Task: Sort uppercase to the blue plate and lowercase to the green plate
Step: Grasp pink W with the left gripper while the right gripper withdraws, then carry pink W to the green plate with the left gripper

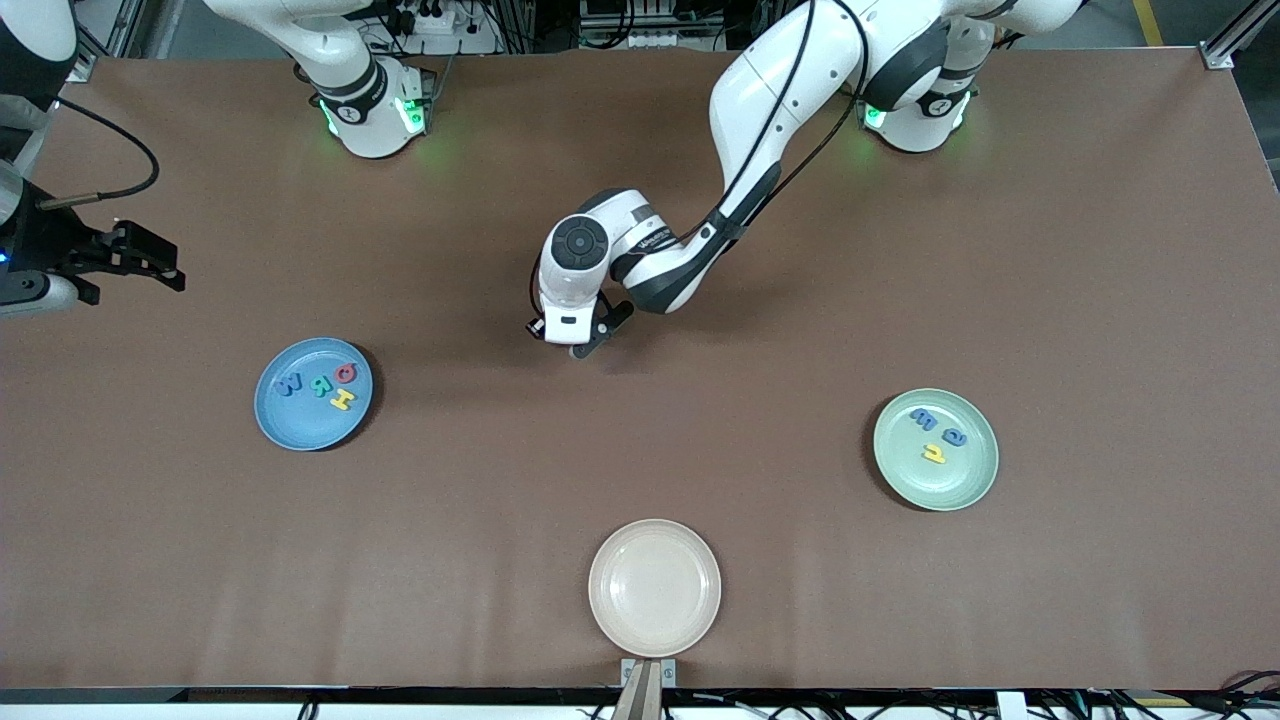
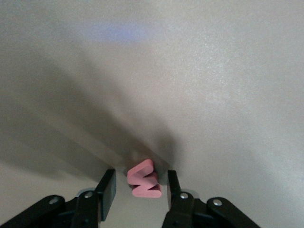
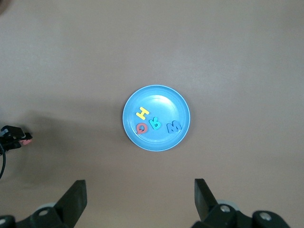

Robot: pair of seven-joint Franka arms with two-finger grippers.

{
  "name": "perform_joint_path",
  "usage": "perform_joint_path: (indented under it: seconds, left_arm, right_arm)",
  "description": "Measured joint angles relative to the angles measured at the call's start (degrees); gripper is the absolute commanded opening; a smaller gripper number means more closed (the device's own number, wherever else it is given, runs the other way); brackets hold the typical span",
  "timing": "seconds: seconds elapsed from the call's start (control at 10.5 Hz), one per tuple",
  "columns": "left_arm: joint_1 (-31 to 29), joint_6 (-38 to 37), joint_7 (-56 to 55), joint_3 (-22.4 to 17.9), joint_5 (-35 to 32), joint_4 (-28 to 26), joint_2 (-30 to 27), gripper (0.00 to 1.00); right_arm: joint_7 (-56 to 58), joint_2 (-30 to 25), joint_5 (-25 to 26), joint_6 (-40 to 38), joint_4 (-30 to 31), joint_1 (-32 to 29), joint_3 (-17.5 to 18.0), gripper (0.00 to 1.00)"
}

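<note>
**Last letter sitting between the left fingers, everything else plated**

I'm looking down at the brown table (image 1: 900, 250), matte and slightly papery. Three round shallow plates with raised rims are sitting on it. The cream plate (image 1: 654, 587) is lying nearest the front camera with nothing in it. The blue plate (image 1: 313, 393) is sitting toward the right arm's end and carrying four foam capitals: blue W/M (image 1: 291, 384), teal R (image 1: 321, 384), red Q (image 1: 346, 373) and yellow H (image 1: 343, 399). The green plate (image 1: 935, 449) is sitting toward the left arm's end, holding blue m (image 1: 923, 419), blue a (image 1: 955, 437) and a yellow r-like letter (image 1: 934, 454).

The left gripper (image 1: 583, 345) is sitting low over the bare middle of the table, farther from the front camera than all three plates. From the front the arm is covering what's under it, but the left wrist view is showing the red w (image 2: 145, 179), a chunky soft-edged foam piece, lying on the table between the two black fingers (image 2: 107, 187). The jaws are standing apart around it, neither pad visibly touching.

The right gripper (image 3: 141, 202) is waiting high up at the table's edge on its own end, jaws spread wide. Its wrist view is catching the blue plate from straight above with all four capitals readable.
</note>
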State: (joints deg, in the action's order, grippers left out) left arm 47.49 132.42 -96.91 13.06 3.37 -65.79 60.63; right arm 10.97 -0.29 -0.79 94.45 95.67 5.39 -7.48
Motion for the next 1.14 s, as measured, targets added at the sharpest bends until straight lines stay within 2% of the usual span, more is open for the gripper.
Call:
perform_joint_path:
  seconds: [0.48,0.67,0.86,1.14]
  left_arm:
    - [-0.08,-1.53,-0.15,-0.07,0.56,0.22,-0.1,0.23]
    - [-0.08,-1.76,-0.15,-0.14,0.89,0.27,-0.12,0.0]
    - [-0.06,-1.62,-0.15,-0.4,0.94,0.5,-0.1,0.0]
    - [-0.64,-4.66,-0.14,-3.18,0.94,2.77,-1.86,0.0]
  right_arm:
    - [0.01,0.0,-0.02,-0.01,0.03,-0.37,-0.08,1.0]
    - [0.02,0.0,-0.03,-0.04,0.03,-0.62,-0.23,1.0]
    - [0.02,0.0,-0.03,-0.04,0.03,-0.65,-0.24,1.0]
    - [0.02,0.0,-0.07,-0.05,0.03,-0.64,-0.23,1.0]
